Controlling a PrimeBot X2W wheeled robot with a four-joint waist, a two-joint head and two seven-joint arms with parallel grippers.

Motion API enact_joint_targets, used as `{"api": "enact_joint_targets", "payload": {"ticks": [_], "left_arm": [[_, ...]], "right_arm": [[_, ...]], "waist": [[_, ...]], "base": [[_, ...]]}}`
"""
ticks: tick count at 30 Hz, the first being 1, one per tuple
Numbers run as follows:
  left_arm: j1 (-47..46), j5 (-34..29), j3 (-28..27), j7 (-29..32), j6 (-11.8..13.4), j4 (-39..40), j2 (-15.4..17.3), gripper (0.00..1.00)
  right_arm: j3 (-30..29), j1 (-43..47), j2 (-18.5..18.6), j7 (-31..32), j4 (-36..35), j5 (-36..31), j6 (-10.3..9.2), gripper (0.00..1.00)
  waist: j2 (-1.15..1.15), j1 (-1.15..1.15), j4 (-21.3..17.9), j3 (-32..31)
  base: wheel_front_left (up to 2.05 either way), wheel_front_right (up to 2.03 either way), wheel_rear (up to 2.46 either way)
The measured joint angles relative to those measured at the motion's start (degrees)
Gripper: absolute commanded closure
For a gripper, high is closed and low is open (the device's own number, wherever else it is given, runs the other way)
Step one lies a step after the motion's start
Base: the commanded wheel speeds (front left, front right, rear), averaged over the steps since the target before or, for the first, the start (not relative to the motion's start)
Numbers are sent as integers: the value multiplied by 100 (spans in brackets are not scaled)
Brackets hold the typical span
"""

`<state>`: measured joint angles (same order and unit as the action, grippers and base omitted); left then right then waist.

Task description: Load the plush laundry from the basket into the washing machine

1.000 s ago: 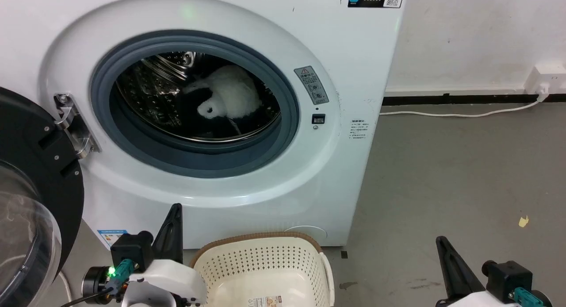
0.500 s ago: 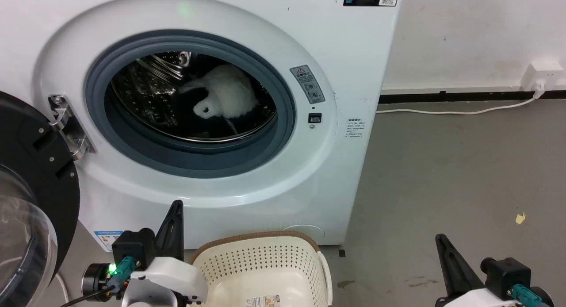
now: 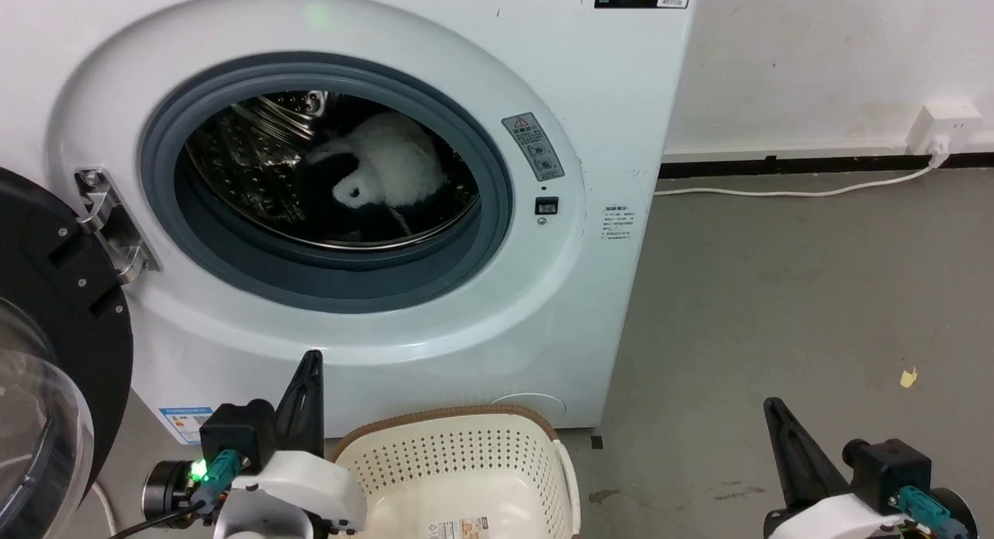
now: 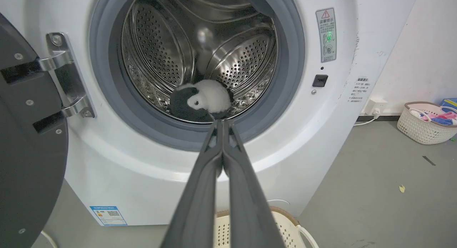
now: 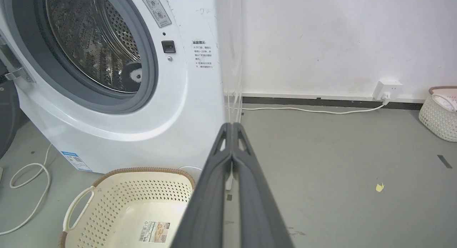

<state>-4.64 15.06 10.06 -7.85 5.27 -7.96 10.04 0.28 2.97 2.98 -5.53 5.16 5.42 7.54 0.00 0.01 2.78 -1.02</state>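
White plush laundry (image 4: 210,98) sits inside washing machine (image 3: 621,96), dead ahead of left gripper (image 4: 222,123), nearer arm vs right gripper (image 5: 232,125); both pinched shut, empty.

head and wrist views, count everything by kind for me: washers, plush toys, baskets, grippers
washing machine: 1
plush toy: 1
baskets: 2, the cream basket and the far basket
grippers: 2, left gripper and right gripper, both shut
total: 6
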Motion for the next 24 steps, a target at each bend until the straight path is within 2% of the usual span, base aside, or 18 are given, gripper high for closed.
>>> {"api": "enact_joint_targets", "payload": {"ticks": [24], "left_arm": [[125, -549, -369, 290, -192, 283, -237, 100]], "right_arm": [[-5, -32, 0, 229, -175, -194, -1, 100]], "waist": [[0, -1, -105, 38]], "base": [[0, 0, 0]]}}
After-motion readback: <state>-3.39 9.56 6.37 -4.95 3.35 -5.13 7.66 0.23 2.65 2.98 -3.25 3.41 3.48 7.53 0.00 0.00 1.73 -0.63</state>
